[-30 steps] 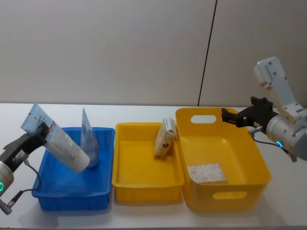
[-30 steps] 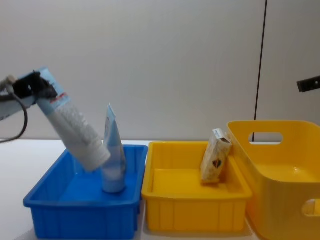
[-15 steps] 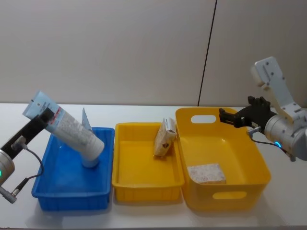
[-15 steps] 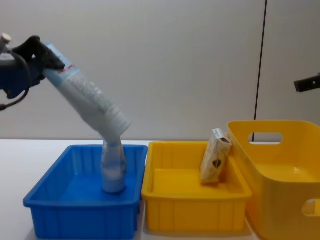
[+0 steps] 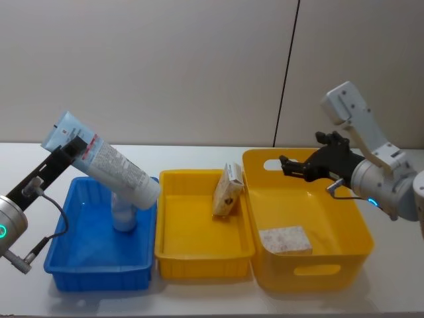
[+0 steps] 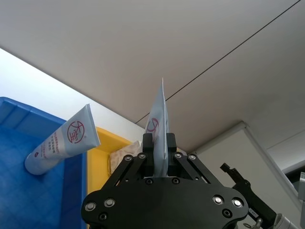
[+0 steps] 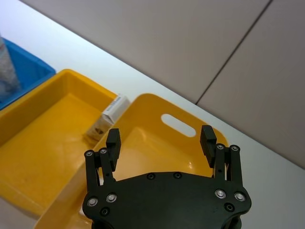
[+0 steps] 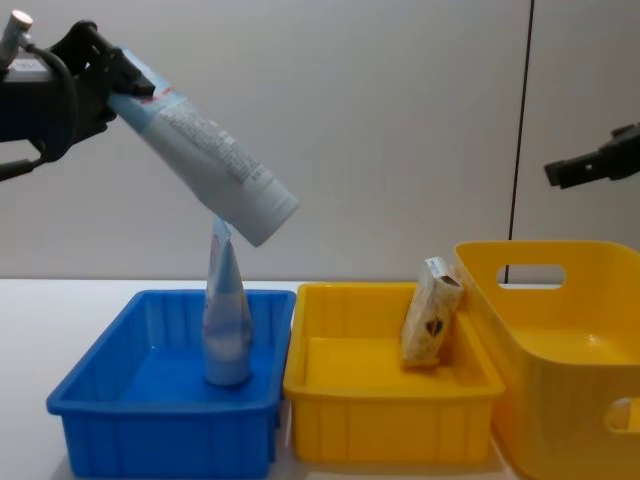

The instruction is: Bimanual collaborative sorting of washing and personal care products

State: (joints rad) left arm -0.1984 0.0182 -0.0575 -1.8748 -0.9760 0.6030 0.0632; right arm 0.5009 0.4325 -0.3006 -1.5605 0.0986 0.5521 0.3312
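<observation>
1. Pale-blue plastic is showing in the left gripper (image 8: 120, 75): its claw is clamping the held tube (image 8: 205, 150) by the crimped flat end. From the left wrist, the fingers (image 6: 147, 143) are pressing both faces of that crimp.
2. In the head view the held tube (image 5: 112, 173) is slanting in the air. Its cap end is pointing toward four o'clock above the blue bin (image 5: 99, 271).
3. Under it, the second tube (image 8: 227, 325) is standing cap-down in the blue bin, crimp upward. Whether its tip is touching the held tube cannot be told.
4. At three o'clock of the blue bin, the small yellow bin (image 5: 202, 255) is sitting just beside it. The leaning pack (image 5: 227, 190), beige-white with a dark emblem, is propping itself against the bin's wall in the one o'clock corner.
5. At three o'clock again, the large yellow bin (image 5: 311, 271) with slotted handles is touching the small one. The flat pack (image 5: 285, 240) is lying on its floor toward six o'clock.
6. The right gripper (image 5: 291, 164) is hovering above the large yellow bin's twelve o'clock rim. From the right wrist its claw is gaping wide with nothing between the fingers (image 7: 113, 138).
7. All three bins are resting on a white table (image 5: 391, 291).
8. Behind them a plain grey-beige wall (image 5: 165, 66) is rising, and a thin dark seam (image 5: 286, 73) is running down it.
</observation>
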